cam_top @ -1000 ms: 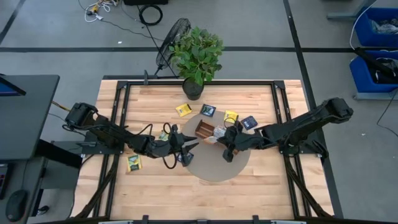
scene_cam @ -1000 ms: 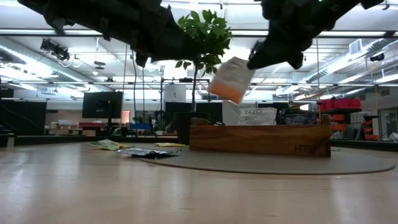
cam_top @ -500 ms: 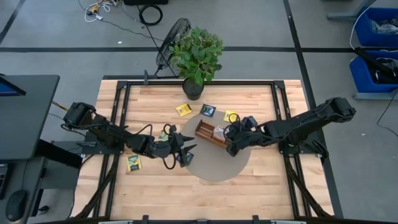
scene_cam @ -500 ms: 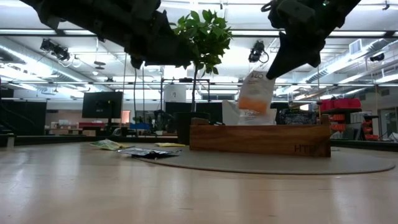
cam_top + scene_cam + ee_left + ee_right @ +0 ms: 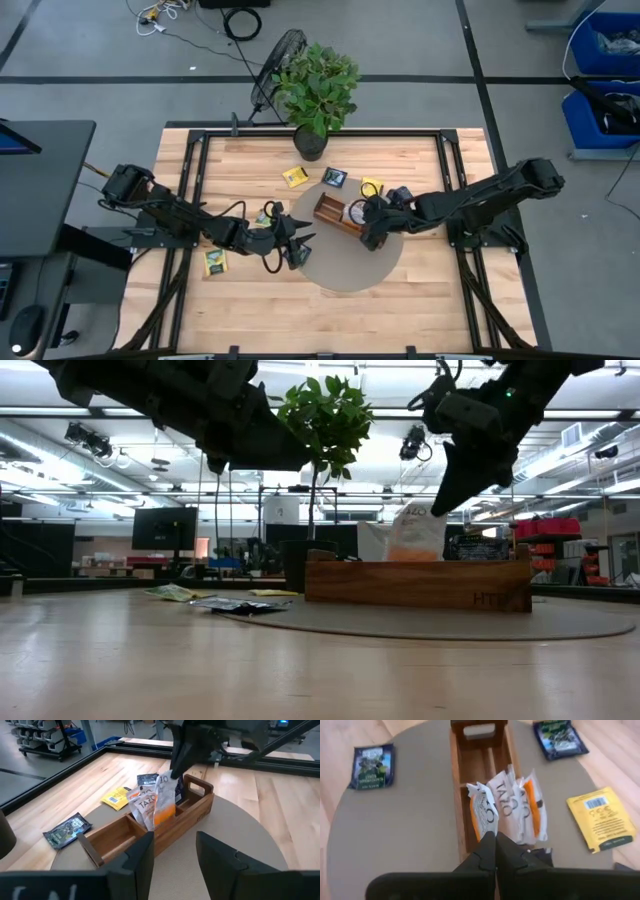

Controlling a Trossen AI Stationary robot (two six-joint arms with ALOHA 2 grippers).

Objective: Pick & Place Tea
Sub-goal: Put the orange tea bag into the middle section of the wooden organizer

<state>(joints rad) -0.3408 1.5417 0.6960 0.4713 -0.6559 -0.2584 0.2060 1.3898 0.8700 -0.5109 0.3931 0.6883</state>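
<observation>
On the desk [image 5: 400,160], a long wooden box [image 5: 150,827] lies on a round grey mat [image 5: 350,270], and the white-and-orange tea packets [image 5: 507,805] standing upright in it read "TAZO". The right pincer [image 5: 495,847], reaching in from 3 o'clock, hangs over the box with fingers pinched on the top of a packet. The left pincer [image 5: 172,855] hovers spread wide at the mat's 9 o'clock edge.
</observation>
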